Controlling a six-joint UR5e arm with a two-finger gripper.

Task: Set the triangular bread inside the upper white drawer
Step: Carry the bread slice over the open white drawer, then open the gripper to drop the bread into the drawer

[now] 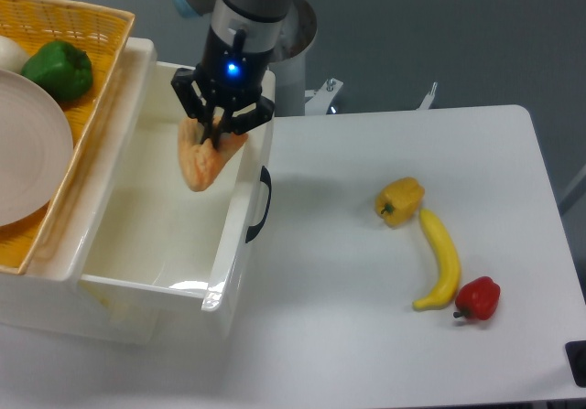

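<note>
The triangular bread (203, 160) is a tan-orange wedge with its point hanging down. My gripper (220, 127) is shut on its upper part and holds it above the inside of the upper white drawer (146, 244), near the drawer's right wall. The drawer is pulled open, with its black handle (262, 205) on the front wall facing the table. The drawer floor below the bread is bare.
A yellow wicker basket (92, 34) sits on top at the left, holding a white plate (27, 157) and a green pepper (58, 69). On the white table lie a yellow bell pepper (399, 200), a banana (440, 258) and a red pepper (479, 298).
</note>
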